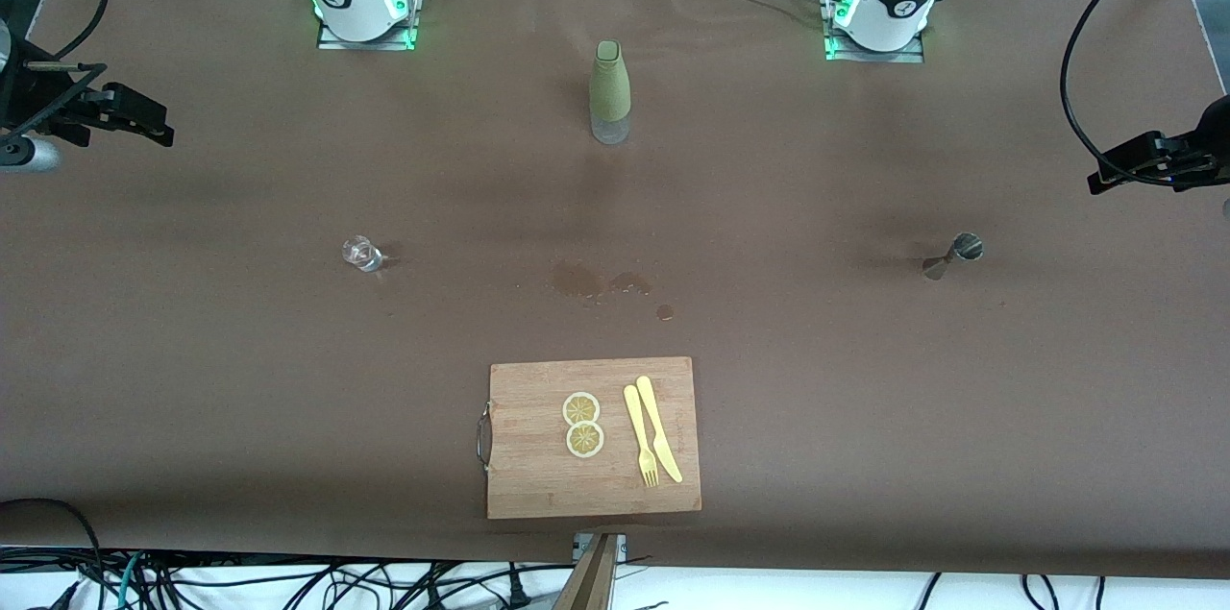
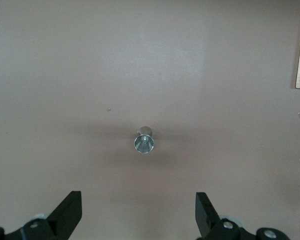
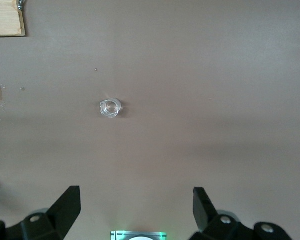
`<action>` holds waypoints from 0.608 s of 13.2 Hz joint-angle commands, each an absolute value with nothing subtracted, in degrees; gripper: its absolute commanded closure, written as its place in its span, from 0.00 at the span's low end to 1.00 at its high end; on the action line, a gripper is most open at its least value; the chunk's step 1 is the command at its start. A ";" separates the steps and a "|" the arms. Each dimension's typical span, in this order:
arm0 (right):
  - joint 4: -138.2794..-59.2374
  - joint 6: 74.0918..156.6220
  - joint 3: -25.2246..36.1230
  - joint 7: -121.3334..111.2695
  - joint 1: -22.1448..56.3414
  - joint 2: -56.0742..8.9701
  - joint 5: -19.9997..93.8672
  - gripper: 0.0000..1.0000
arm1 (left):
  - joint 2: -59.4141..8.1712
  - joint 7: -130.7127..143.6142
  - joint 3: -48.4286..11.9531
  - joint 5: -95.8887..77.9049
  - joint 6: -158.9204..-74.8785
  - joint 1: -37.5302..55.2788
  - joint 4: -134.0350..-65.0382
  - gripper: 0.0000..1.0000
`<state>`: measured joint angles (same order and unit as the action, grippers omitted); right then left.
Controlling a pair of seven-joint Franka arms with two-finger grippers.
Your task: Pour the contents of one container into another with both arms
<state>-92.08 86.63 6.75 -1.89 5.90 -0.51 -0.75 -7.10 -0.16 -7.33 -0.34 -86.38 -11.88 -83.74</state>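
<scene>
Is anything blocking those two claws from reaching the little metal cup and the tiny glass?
Nothing visible. The open left gripper hangs over the small shiny steel hourglass jigger, the open right gripper over the small clear glass tumbler, bare brown table around both.

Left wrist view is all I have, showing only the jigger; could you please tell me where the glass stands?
Observer: The glass tumbler stands upright toward the right arm's end of the table.
Operator: My left gripper hangs open above the jigger; is the right one ready?
Observer: The right gripper hangs open above the tumbler, holding nothing.
Operator: Anything between the vessels?
Observer: A green-sleeved bottle stands mid-table, farther from the front camera than both.
</scene>
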 commanded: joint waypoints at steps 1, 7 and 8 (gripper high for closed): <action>-90.70 85.69 6.59 -1.94 5.89 -0.97 -1.14 0.00 | -8.00 -0.35 -7.47 -0.88 -85.43 -11.78 -81.74 0.00; -90.70 85.69 6.77 -2.20 5.54 -0.97 -0.88 0.00 | -8.17 -0.44 -7.47 -0.97 -86.84 -11.87 -81.74 0.00; -90.70 85.69 6.77 -2.20 5.54 -0.97 -1.05 0.00 | -8.17 -0.44 -7.47 -0.97 -86.84 -11.95 -81.74 0.00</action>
